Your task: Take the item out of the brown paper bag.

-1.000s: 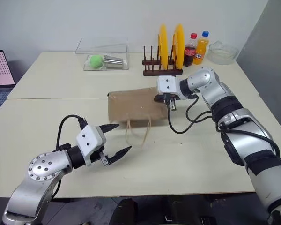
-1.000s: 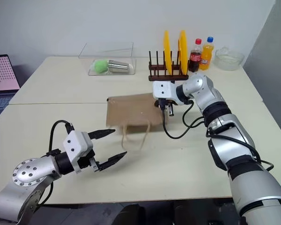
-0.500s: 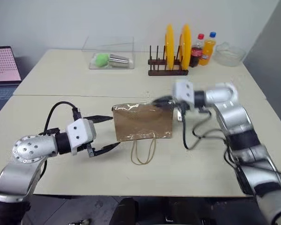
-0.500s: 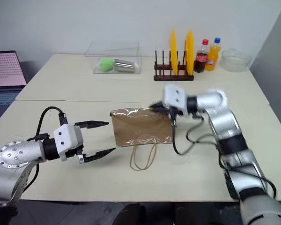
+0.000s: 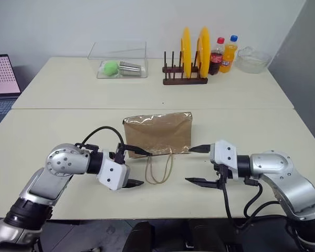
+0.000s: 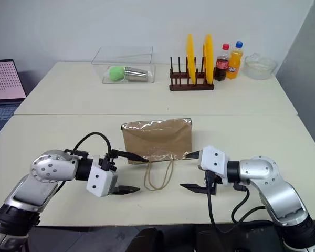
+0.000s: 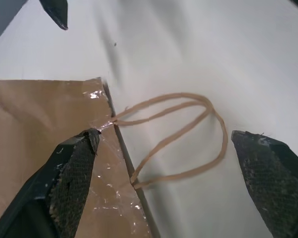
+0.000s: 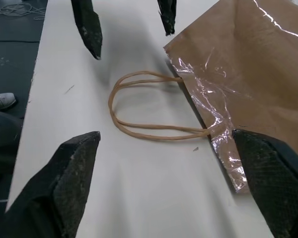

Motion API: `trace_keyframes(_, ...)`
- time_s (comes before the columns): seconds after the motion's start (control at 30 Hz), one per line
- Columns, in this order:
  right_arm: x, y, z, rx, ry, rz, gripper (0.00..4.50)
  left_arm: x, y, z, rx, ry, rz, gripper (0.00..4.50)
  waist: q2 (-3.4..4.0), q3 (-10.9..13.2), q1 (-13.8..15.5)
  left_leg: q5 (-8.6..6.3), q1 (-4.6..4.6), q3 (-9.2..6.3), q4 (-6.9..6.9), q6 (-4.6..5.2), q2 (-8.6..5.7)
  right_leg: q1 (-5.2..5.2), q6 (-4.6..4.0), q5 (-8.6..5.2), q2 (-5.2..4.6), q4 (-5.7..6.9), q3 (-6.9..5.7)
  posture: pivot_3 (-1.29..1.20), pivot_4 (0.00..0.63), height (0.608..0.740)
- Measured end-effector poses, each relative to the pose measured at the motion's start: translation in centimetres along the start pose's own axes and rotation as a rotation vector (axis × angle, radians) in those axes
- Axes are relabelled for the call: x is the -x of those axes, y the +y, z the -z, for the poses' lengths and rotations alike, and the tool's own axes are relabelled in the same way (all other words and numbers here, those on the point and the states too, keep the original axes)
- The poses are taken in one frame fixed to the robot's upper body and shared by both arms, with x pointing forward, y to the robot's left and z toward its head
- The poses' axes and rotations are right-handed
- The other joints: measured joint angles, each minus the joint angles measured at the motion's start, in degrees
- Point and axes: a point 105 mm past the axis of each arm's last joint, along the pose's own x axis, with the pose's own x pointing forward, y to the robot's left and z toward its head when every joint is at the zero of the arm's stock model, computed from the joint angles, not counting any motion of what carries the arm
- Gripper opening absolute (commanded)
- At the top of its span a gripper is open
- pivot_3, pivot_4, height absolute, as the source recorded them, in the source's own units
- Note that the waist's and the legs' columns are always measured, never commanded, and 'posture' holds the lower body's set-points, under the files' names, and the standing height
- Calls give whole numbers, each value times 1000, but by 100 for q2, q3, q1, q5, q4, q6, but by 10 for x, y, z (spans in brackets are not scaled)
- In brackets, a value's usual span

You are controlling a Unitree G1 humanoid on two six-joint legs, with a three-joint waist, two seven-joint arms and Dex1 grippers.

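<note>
Both grippers, left (image 5: 138, 168) and right (image 5: 196, 165), fingers spread empty, flank the brown paper bag (image 5: 157, 133) mouth for opening.

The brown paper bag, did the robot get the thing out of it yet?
Not yet. The brown paper bag lies flat on the table, mouth and loop handles toward the robot. The left gripper and right gripper are open at its two near corners, holding nothing. No item is out; opening the bag and pulling it out is left.
</note>
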Motion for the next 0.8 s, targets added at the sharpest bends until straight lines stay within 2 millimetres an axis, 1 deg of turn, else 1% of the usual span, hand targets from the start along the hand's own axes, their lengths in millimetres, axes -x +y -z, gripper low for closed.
trace_keyframes(0.07, 0, 1, 0, -12, 4, 17, 4482, -4, 2, 4, -30, 0, -2, 4500, 0, 0, 4, 0, -1, 1, 0, 0, -1, 1, 1, 0, 0, -3, 0, 0, 150, 740)
trace_keyframes(0.17, 0, 3, 0, -29, 3, 34, 4482, -17, 3, 7, -54, -22, -6, 4500, -1, 0, 7, 0, -4, 1, 3, 1, -3, 2, 6, 3, -1, -7, 2, 0, 150, 740)
trace_keyframes(0.27, 1, 6, 1, -43, 7, 39, 4482, -30, 0, 6, -80, -47, 16, 4500, -2, -1, 6, 0, -3, 1, 3, 1, -3, 3, 6, 3, -1, -5, 3, 0, 150, 740)
trace_keyframes(0.37, 3, 6, 4, -48, 28, 51, 4482, -42, -3, 4, -89, -79, 21, 4500, -2, -1, 2, 0, -2, 1, 3, 1, -3, 2, 6, 3, 0, -3, 3, 0, 150, 740)
trace_keyframes(0.47, 4, 5, 5, -46, 35, 56, 4500, -51, -4, -3, -96, -119, 20, 3869, -2, -1, 2, 0, -2, -1, 3, 2, -3, 3, 7, 3, 0, -3, 2, 0, 150, 740)
trace_keyframes(0.6, 5, 5, 8, -50, 46, 58, 4500, -56, -6, -6, -81, -141, 24, 2561, -3, -2, 1, 0, -1, 0, 4, 2, -3, 3, 7, 3, 0, -2, 2, 0, 150, 740)
trace_keyframes(0.7, 5, 5, 8, -49, 50, 59, 4500, -56, -4, -4, -74, -135, 23, 1672, -3, -2, 1, 1, 0, -1, 5, 2, -3, 5, 7, 3, 1, -2, 1, 0, 150, 740)
trace_keyframes(0.8, 6, 5, 9, -46, 59, 60, 4500, -55, -4, 1, -56, -123, 23, 677, -3, -2, 2, 1, 0, -2, 5, 2, -3, 6, 7, 3, 1, -2, 1, 0, 150, 740)
